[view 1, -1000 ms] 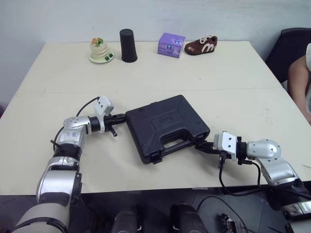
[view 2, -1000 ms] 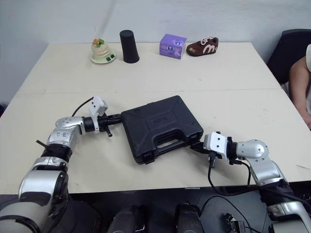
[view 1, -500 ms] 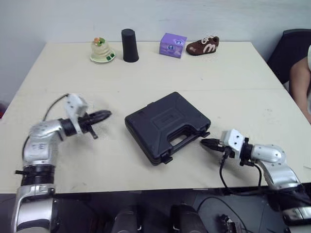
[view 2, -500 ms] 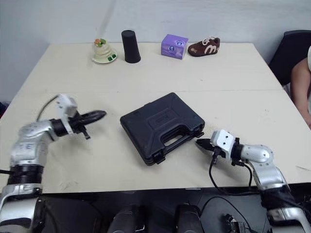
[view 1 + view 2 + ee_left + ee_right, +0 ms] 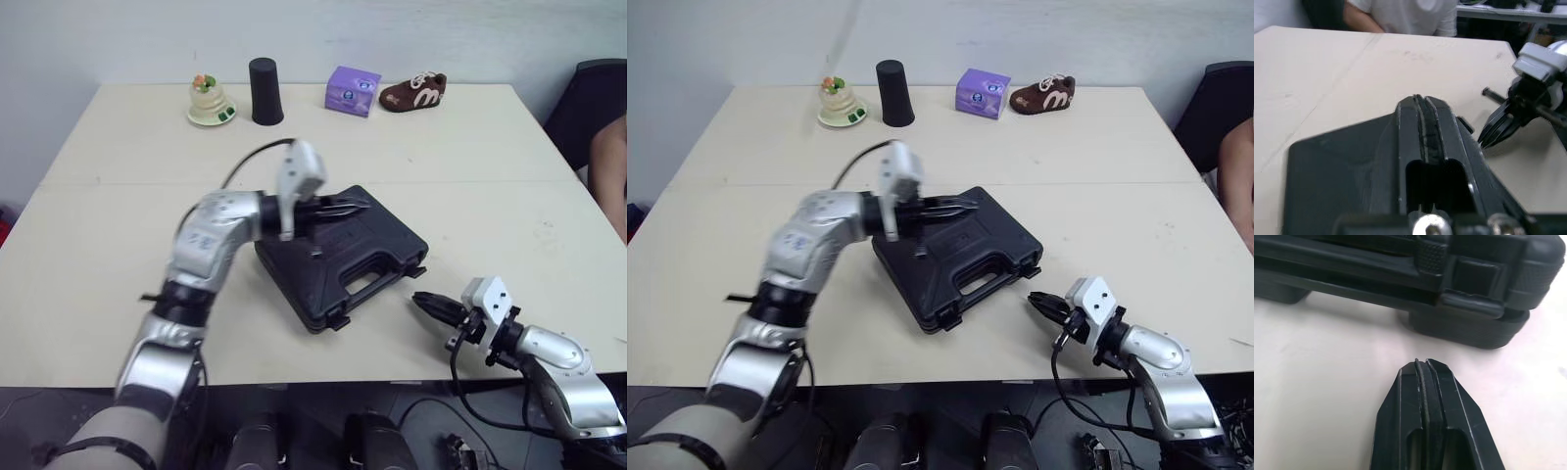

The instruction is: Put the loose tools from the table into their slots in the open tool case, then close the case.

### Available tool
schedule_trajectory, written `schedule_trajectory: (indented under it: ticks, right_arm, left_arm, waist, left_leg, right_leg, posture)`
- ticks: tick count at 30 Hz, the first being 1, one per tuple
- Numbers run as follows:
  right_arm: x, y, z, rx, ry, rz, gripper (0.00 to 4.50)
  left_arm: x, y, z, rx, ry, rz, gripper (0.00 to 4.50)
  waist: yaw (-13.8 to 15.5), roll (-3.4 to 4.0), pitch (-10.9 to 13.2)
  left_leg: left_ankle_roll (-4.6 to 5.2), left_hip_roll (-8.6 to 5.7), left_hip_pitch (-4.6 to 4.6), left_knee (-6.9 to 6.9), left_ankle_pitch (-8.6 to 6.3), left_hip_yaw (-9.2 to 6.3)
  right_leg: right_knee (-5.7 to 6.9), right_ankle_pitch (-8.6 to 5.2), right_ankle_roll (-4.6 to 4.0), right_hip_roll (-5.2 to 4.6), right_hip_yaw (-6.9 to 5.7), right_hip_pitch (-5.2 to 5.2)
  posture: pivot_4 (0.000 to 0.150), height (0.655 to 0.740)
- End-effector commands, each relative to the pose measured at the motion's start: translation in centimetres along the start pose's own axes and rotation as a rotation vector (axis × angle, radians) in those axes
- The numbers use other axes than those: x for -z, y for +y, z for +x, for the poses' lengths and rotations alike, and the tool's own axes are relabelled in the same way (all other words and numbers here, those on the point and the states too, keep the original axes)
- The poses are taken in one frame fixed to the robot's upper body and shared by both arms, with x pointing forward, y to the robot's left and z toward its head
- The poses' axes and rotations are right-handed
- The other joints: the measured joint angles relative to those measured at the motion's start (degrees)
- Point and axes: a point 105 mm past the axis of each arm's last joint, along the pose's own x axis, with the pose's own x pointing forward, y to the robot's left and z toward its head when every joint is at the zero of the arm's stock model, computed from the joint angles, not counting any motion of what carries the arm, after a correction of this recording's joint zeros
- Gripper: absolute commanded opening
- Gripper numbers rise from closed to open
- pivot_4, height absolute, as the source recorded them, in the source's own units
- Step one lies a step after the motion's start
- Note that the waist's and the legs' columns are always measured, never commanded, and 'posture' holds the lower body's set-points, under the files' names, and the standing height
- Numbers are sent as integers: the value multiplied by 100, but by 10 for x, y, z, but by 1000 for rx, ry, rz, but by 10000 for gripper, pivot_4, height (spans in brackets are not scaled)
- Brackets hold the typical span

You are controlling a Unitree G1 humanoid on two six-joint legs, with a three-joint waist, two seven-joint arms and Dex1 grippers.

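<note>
Left eye view: the case [image 5: 362,257] lies shut and diagonal on the table [image 5: 470,166], approx. front-middle. The L gripper [image 5: 359,207] hangs over the rear part of the lid [image 5: 338,240], jaws pressed together, holding nothing. The R gripper [image 5: 425,301] is low at the table, near the front-right corner of the case but apart from it. Its jaws are also pressed together and empty. At the far edge, well apart, stand an ornament [image 5: 206,101], a cup [image 5: 264,91], a box [image 5: 352,90] and a shoe [image 5: 413,90].

Right eye view: same layout. The handle [image 5: 972,284] side of the case faces the robot, w/ the R gripper just to the right of it.

Left wrist view: the jaws are together w/ no gap and the lid is under them. I cannot tell if they touch it. A person [image 5: 1400,12] sits beyond the table.

Right wrist view: the jaws point at the front wall of the case, near a latch [image 5: 1475,279]. I cannot tell if the latch is snapped.

Judgement: the task looks nearly done, as the lid is down. Risks:
- If the latch is not locked, the lid can spring up again.
- If the L gripper presses off-centre, the case can slide or turn on the smooth table.
- If the R gripper goes forward low, it can push the case away instead of closing the latch.
</note>
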Motion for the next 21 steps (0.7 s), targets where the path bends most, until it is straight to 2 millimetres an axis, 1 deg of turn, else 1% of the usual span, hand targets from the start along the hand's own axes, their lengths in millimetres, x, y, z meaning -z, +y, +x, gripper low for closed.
schedule_trajectory:
  ticks: [1,4,5,7,9,10,12,14,16,17,21]
  right_arm:
    - [-14,-3,-1,28,-39,-63,0]
    - [-14,-3,0,36,-40,-64,0]
    - [-12,-2,1,30,-34,-71,0]
    - [-8,0,4,23,-20,-92,0]
    - [-7,-1,6,30,-22,-100,0]
    - [-7,-2,7,36,-25,-101,0]
    - [-7,-3,8,42,-26,-107,0]
    - [-6,-7,10,61,-21,-105,0]
    - [-6,-11,12,72,-20,-104,0]
    - [-6,-11,14,70,-20,-103,0]
    - [-6,-14,16,61,-13,-116,0]
  left_arm:
    - [14,5,25,6,78,69,283]
    - [25,2,39,37,108,56,283]
    - [35,0,43,47,145,42,283]
    - [69,-6,48,51,250,5,283]
    - [90,-14,50,63,308,-32,283]
    - [96,-16,50,68,325,-46,283]
    - [113,-22,47,88,385,-10,283]
    - [132,-33,40,149,466,-10,283]
    - [145,-40,34,180,531,-36,283]
    - [150,-40,31,170,553,-44,283]
    - [156,-38,27,146,585,-69,283]
  waist:
    - [-7,0,0]
    - [-49,0,0]
    - [-58,0,0]
    - [-63,0,0]
    - [-61,0,-1]
    - [-58,0,-3]
    - [-40,0,-11]
    - [-39,2,-16]
    - [-46,4,-26]
    - [-52,11,-64]
    - [-94,-16,-141]
  left_leg:
    - [2,-2,0,2,1,1]
    - [2,2,1,-6,0,5]
    - [2,4,1,-9,0,6]
    - [2,6,0,-10,0,6]
    - [2,9,1,-6,0,3]
    - [4,10,7,-4,0,2]
    - [8,11,14,-1,0,-4]
    - [12,12,24,1,-3,-12]
    - [12,14,67,-8,-12,-18]
    - [11,15,86,-14,-18,-19]
    - [9,24,93,-25,-30,-25]
  right_leg:
    - [-2,0,0,-1,0,0]
    - [-3,0,0,-2,3,-6]
    - [-2,0,0,-2,3,-8]
    - [-3,-1,-1,-1,1,-9]
    - [-2,-1,-1,-4,-1,-5]
    - [-2,-1,-1,-9,0,1]
    - [-1,-1,-1,-16,-2,10]
    - [-5,-1,-1,-20,-6,26]
    - [-23,-1,-2,-19,-15,75]
    - [-32,-2,-4,-19,-18,96]
    - [-47,-6,-11,-18,-25,107]
  posture:
    - [1500,7400]
    - [1500,7400]
    - [1500,7400]
    - [1500,7400]
    - [1500,7400]
    - [1500,7400]
    - [1500,7400]
    - [1500,7400]
    - [1500,7400]
    - [1500,7400]
    - [1500,7400]
